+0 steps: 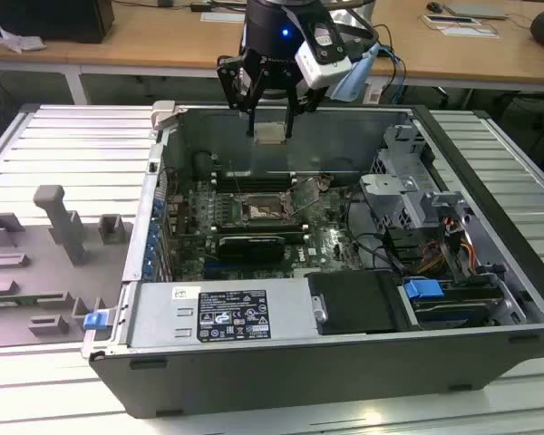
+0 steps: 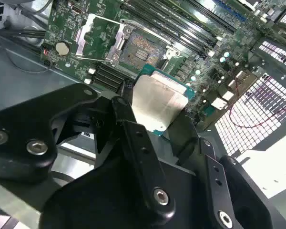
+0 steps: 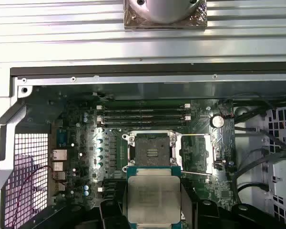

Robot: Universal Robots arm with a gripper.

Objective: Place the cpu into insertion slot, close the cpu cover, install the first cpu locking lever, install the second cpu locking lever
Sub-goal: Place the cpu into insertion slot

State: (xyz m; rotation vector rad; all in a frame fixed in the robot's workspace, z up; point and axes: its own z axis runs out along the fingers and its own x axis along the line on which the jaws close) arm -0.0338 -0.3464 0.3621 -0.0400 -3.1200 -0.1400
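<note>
My gripper [image 1: 270,130] hangs above the open computer case, shut on the cpu [image 1: 270,134], a flat square chip with a pale metal top. In both wrist views the cpu [image 3: 153,195] [image 2: 158,102] sits between the two black fingers [image 2: 133,129], well above the board. Below it the insertion slot [image 3: 152,151] [image 2: 143,50] [image 1: 266,210] lies bare, its pin field showing. The cpu cover [image 3: 196,153] [image 2: 99,36] is swung open and lies beside the slot. Thin wire levers [image 3: 195,174] run along its edges.
Long black memory slots [image 3: 143,117] run just beyond the socket. A power supply [image 1: 218,313] fills the case's near side, and a drive cage [image 1: 408,195] with cables is at the exterior view's right. A grey fixture tray [image 1: 45,258] lies to the case's left.
</note>
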